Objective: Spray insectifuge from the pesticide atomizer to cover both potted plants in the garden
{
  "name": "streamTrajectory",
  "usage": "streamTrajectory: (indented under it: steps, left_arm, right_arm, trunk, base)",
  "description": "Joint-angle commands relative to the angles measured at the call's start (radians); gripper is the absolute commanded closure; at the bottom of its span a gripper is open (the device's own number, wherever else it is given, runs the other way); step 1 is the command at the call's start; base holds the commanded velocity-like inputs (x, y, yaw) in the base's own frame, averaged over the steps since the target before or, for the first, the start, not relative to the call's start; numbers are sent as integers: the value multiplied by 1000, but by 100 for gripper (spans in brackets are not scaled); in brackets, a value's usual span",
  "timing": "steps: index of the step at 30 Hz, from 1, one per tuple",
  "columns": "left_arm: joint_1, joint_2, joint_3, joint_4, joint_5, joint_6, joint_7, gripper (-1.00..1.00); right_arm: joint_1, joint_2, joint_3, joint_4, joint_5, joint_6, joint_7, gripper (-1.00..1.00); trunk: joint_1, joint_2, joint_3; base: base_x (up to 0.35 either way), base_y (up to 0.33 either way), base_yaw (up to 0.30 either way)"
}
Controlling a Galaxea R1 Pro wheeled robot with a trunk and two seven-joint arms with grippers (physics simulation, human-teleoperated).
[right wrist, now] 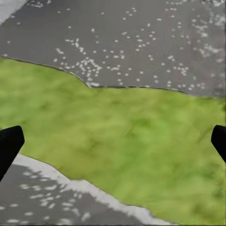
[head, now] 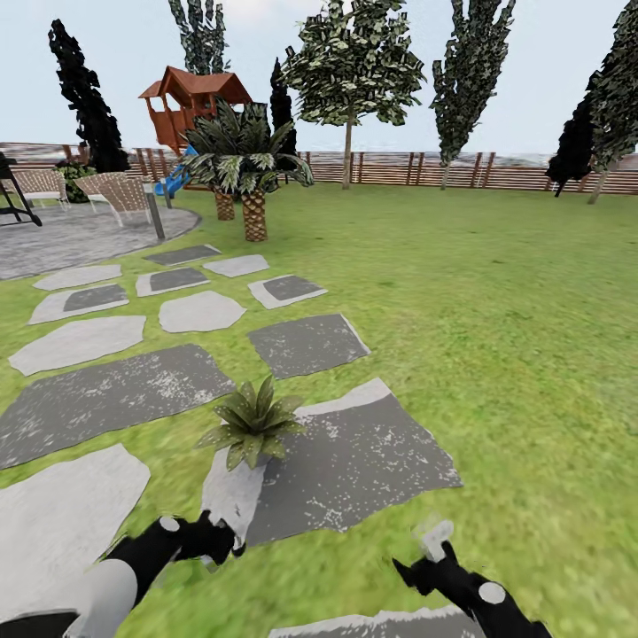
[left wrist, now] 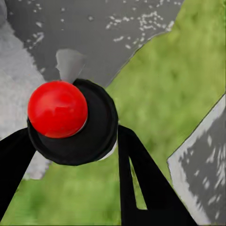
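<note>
At lower left of the head view, the left claw [head: 217, 537] is clenched around the pesticide atomizer [left wrist: 70, 122], whose red cap and black collar sit between the fingers in the left wrist view; just ahead and slightly right of it, one potted plant [head: 254, 424] stands on a grey stepping stone [head: 354, 461], so the left arm is nearer and likely sprays forward; further right, the right claw [head: 431, 554] hangs released over lawn [right wrist: 122, 136].
</note>
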Motion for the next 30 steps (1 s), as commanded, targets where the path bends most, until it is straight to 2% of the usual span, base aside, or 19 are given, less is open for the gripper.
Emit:
streamTrajectory:
  steps: [1, 2, 4, 5, 6, 7, 9, 11, 14, 15, 16, 22, 30]
  left_arm:
    - [2, -8, 9, 30, 83, -63, 67, 100]
    - [20, -13, 12, 58, 175, -131, 141, 100]
    - [56, -17, 13, 74, 270, -211, 238, 100]
    - [83, -21, 14, 80, 318, -270, 313, 100]
    - [97, -24, 15, 85, 338, -304, 352, 100]
    - [122, -32, 15, 91, 360, -349, 409, 100]
    - [176, -39, 16, 96, 386, -378, 470, 100]
    - [189, -44, 16, 100, 404, -380, 478, 100]
    - [209, -48, 17, 106, 449, -378, 483, 100]
    - [215, -50, 18, 109, 511, -379, 484, 100]
    - [228, -50, 18, 109, 537, -381, 484, 100]
    - [239, -48, 16, 108, 540, -383, 483, 100]
    - [239, -47, 16, 108, 540, -383, 483, 100]
  right_arm:
    - [1, -1, -26, 52, 9, -26, -139, -100]
    - [2, -2, -35, 85, 8, -68, -280, -100]
    - [5, -4, -43, 111, 7, -138, -428, -100]
    - [16, -6, -46, 133, 7, -195, -511, -100]
    - [26, -8, -48, 148, 6, -228, -545, -100]
    - [50, -24, -57, 178, 6, -283, -581, -100]
    - [79, -69, -78, 256, 4, -390, -601, -100]
    - [82, -74, -81, 270, 4, -407, -603, -100]
    - [84, -70, -84, 277, 2, -418, -606, -100]
    - [84, -53, -85, 280, -15, -419, -607, -100]
    - [84, -43, -86, 274, -65, -421, -607, -100]
    - [84, -51, -87, 272, -155, -421, -607, -100]
    - [84, -52, -87, 272, -176, -421, -607, -100]
  trunk:
    - [0, 0, -1]
    - [0, 0, -1]
    - [0, 0, -1]
    - [0, 0, -1]
    - [0, 0, -1]
    - [0, 0, -1]
    - [0, 0, -1]
    - [0, 0, -1]
    - [0, 0, -1]
    - [0, 0, -1]
    - [0, 0, -1]
    - [0, 0, -1]
    - [0, 0, -1]
  base:
    - [0, 0, 0]
    - [0, 0, 0]
    - [0, 0, 0]
    - [0, 0, 0]
    - [0, 0, 0]
    - [0, 0, 0]
    - [0, 0, 0]
    - [0, 0, 0]
    - [0, 0, 0]
    - [0, 0, 0]
    - [0, 0, -30]
    - [0, 0, -231]
    - [0, 0, -273]
